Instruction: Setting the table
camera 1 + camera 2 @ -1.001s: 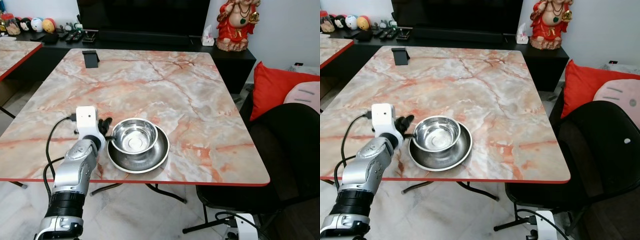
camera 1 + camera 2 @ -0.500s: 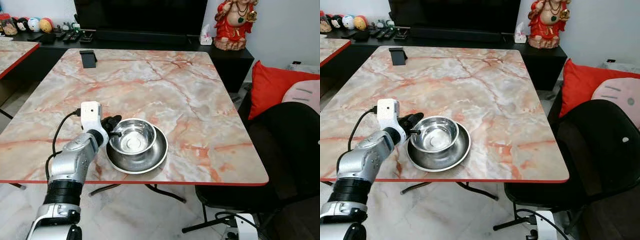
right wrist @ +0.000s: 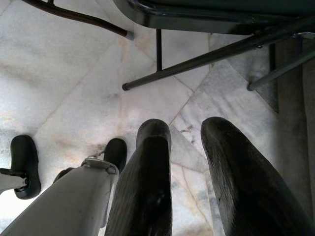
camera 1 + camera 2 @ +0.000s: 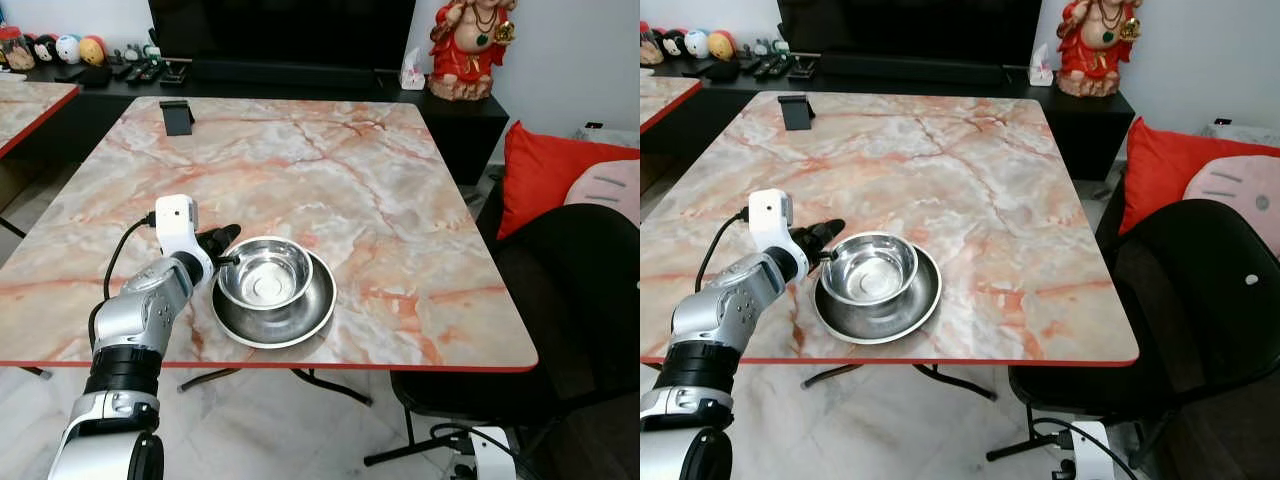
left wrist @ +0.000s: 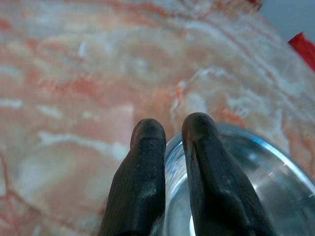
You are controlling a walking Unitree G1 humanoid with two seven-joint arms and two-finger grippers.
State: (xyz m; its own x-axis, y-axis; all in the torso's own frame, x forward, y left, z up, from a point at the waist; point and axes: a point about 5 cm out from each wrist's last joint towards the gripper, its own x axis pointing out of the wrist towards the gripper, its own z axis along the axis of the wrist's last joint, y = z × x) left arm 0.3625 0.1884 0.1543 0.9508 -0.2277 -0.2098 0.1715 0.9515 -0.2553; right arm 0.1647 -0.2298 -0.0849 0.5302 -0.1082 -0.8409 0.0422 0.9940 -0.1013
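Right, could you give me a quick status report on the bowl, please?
Left gripper open at the small bowl's rim. Bowl nested in the larger steel bowl near the table edge. Right gripper idle above the floor. Nothing in the way.

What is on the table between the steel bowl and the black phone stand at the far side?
Nothing: between the steel bowl, with the left gripper open at its rim, and the black phone stand the marble table lies bare, as the left eye view shows.
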